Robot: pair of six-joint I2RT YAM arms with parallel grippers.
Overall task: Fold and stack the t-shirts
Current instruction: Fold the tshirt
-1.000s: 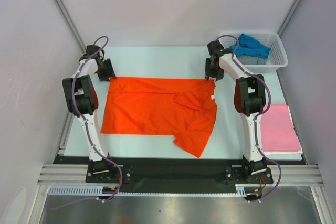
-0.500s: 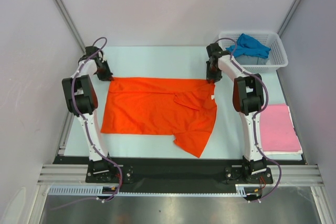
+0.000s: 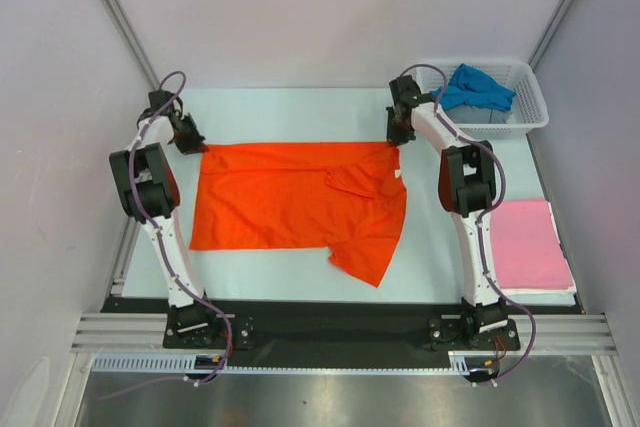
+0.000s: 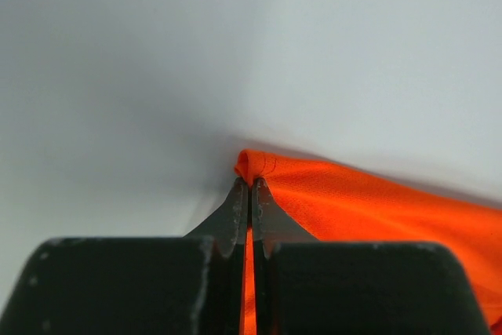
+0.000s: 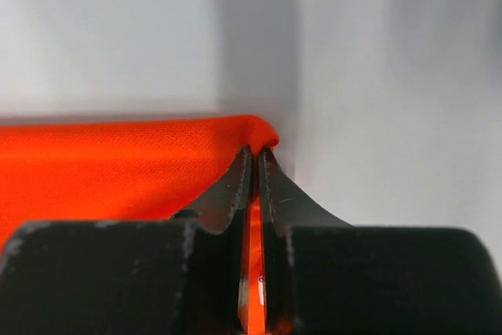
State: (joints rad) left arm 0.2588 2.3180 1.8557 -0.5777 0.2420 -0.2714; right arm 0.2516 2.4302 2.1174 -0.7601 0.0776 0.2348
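A pale tabletop (image 3: 300, 112) sits between plain white walls. From above, the orange-red t-shirt (image 3: 290, 197) lies spread flat across the tabletop's middle. The left gripper (image 3: 196, 145) meets its far left corner and the right gripper (image 3: 397, 142) its far right corner. A folded pink t-shirt (image 3: 530, 242) lies by the right edge, and a blue t-shirt (image 3: 480, 87) sits in the white basket (image 3: 520, 125) at the far right corner.

In the left wrist view, the jaws are pressed together, pinching a fold of orange cloth.

In the right wrist view, the jaws likewise pinch the orange hem.
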